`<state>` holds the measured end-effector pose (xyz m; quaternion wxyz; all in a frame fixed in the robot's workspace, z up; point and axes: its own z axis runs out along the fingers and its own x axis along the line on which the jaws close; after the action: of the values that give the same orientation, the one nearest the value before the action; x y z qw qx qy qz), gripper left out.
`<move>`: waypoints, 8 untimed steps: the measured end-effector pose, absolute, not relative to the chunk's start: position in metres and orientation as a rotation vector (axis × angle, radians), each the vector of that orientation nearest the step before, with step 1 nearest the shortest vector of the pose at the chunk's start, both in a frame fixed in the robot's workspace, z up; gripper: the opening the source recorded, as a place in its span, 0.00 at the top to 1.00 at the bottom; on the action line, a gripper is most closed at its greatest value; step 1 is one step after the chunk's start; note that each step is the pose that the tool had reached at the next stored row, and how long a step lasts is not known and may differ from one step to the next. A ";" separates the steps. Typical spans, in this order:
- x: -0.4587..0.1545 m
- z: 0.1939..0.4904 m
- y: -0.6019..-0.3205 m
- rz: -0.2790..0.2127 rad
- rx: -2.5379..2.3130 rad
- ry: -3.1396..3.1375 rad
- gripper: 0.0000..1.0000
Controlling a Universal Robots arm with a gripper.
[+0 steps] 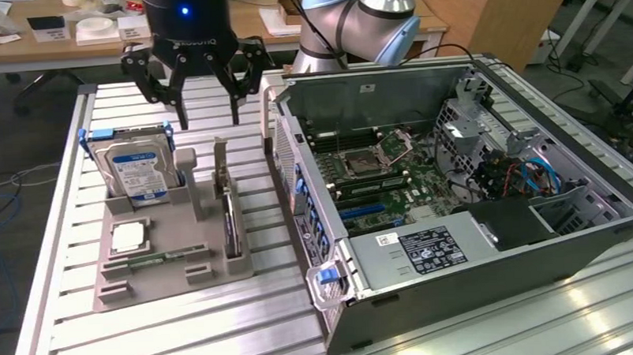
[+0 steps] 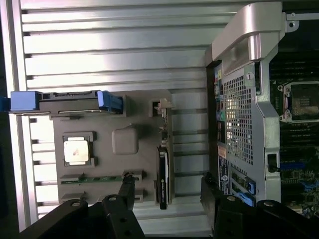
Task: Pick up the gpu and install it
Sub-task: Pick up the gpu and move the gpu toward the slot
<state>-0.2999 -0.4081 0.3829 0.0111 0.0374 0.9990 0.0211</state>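
Black cooler block and a silver end bracket are marking the gpu: a thin flat card, standing on its long edge and not yet picked up. It is sitting in the slot along the exterior view's right side of the grey holder tray. From the wrist camera it is showing edge-on as a narrow dark strip.

Tray contents, going from the exterior view's left:
- hard drive is standing upright at the far left corner, with blue rails clipped on its sides
- CPU is lying flat in a square pocket
- memory stick is standing on its long edge in a slot just in front of the CPU
- gpu is standing at the right edge, apart from the others

PC case is lying on its side just beside the tray on the slatted metal table, with the side panel off. Inside, the motherboard is facing up and the power supply is sitting in the near corner.

Gripper is hanging above the far end of the tray, spread wide and holding nothing. In the wrist view its dark fingers are framing the gpu's end without touching it.
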 end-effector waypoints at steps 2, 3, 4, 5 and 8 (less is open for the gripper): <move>-0.300 0.381 -0.408 0.066 0.117 3.118 0.35; -0.300 0.380 -0.408 0.066 0.117 3.119 0.35; -0.300 0.379 -0.408 0.066 0.117 3.119 0.35; -0.300 0.378 -0.408 0.066 0.117 3.119 0.35; -0.300 0.376 -0.408 0.066 0.117 3.119 0.35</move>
<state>-0.2999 -0.4081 0.3761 0.0097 0.0375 0.9990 0.0210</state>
